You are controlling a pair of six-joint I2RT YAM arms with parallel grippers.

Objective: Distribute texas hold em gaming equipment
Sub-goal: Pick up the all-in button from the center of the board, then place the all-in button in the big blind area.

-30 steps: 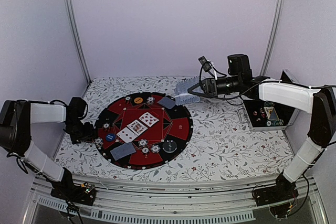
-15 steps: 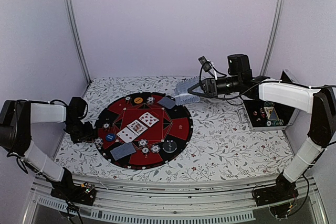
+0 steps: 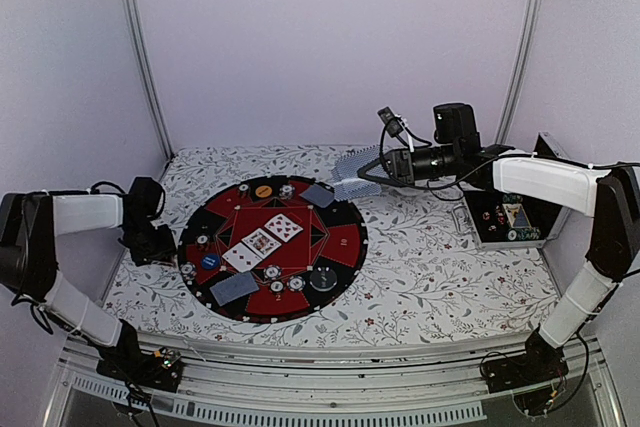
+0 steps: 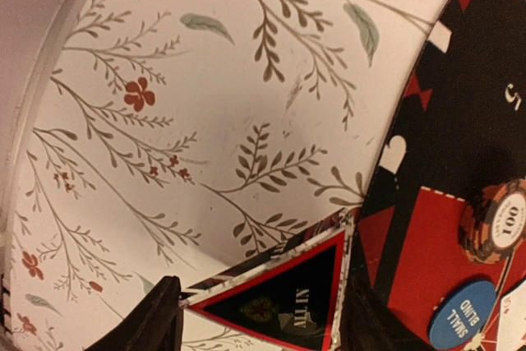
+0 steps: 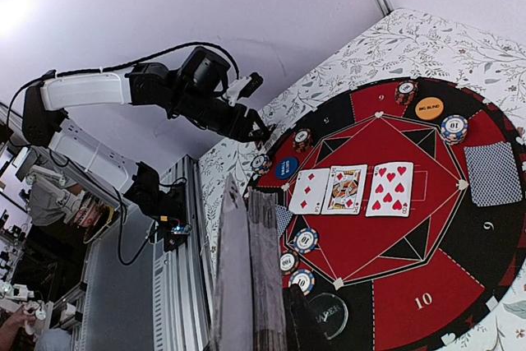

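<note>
Two arms at a floral-clothed table (image 3: 430, 267) with the round red-and-black mat (image 3: 340, 242) — cards and chips partly laid out.

The right gripper (image 3: 368, 175) is clamped on a fanned deck of grey-blue-backed cards (image 3: 350, 165), held in the air above the mat's far edge. The left gripper (image 3: 158, 247), low at the mat's left rim, has its fingers closed against a triangular ALL IN marker (image 4: 288, 302) over the cloth. On the mat lie three face-up cards (image 3: 262, 242), two face-down cards (image 3: 233, 288) and scattered chips (image 3: 209, 261) — blue, orange, white.
</note>
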